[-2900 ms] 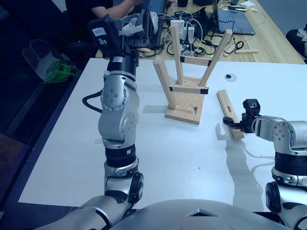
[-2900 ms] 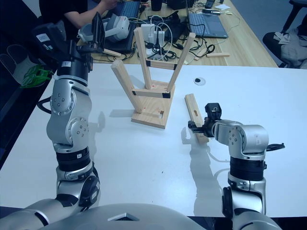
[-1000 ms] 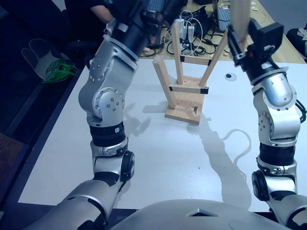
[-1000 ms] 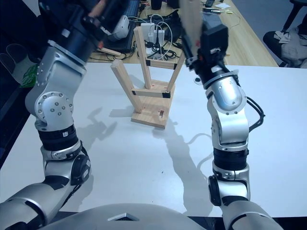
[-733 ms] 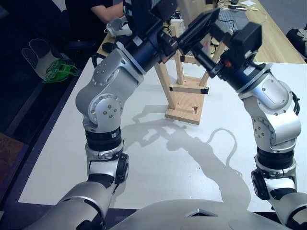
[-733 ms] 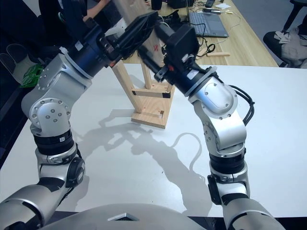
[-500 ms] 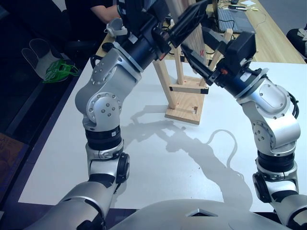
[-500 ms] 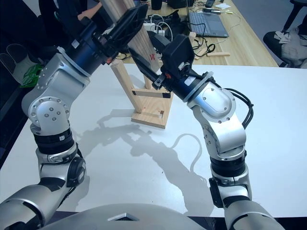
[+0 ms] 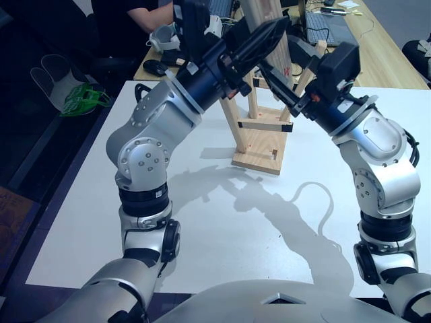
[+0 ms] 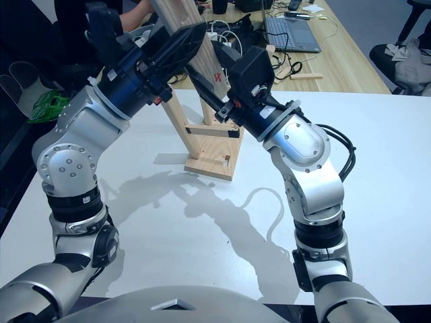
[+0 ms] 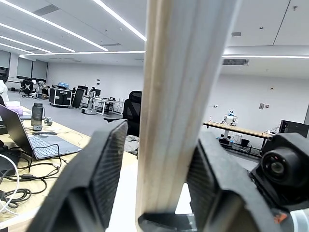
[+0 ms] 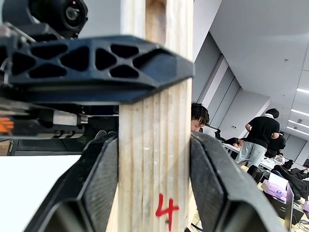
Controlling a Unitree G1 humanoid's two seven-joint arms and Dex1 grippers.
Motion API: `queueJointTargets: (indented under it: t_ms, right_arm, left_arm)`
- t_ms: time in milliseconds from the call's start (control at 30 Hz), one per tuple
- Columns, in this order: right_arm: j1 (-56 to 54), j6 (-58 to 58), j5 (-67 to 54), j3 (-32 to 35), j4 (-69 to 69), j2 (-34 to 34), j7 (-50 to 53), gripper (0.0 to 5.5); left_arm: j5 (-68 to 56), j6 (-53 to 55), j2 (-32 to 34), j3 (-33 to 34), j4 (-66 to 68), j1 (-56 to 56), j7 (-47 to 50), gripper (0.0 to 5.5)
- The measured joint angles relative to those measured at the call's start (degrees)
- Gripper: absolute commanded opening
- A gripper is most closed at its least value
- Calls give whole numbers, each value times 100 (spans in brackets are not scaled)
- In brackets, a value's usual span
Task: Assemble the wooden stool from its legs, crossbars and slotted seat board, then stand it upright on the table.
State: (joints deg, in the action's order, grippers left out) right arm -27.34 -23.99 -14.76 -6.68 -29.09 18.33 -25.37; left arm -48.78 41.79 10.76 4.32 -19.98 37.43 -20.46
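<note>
Lifted off the table (image 9: 222,222), the loose leg (image 11: 183,72) is now pinched by right claw, with left claw (image 11: 161,164) closing around it.

Left arm (image 9: 149,145): elbow bent and lifted, forearm slanting up and inward toward the middle.
Left gripper (image 9: 269,30): fingers closing around the leg (image 10: 172,13), one pad facing each face, not yet gripping.
Right arm (image 9: 380,138): elbow high and out to the side, forearm angling up and inward to meet the left.
Right gripper (image 9: 269,70): closed on the same leg, just below the left gripper.
Wrists: close together, raised high, converging on the one piece.
</note>
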Motion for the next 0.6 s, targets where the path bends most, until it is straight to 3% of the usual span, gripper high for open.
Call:
queueJointTargets:
  t_ms: [100, 300, 333, 600]
  right_arm:
    - [0, -28, 58, -5, 1, -2, 58, 201]
    - [0, -35, 178, -17, 22, -4, 130, 201]
    - [-1, -31, 195, -20, 28, -5, 135, 241]
    - [9, -412, -126, 68, 234, 487, -561, 367]
  left_arm:
    - [91, -2, 5, -48, 36, 47, 64, 111]
    - [208, 9, 11, -119, 114, 149, 132, 106]
    - [207, 21, 11, -117, 126, 161, 138, 106]
    - [-6, 249, 134, 419, 520, 642, 459, 100]
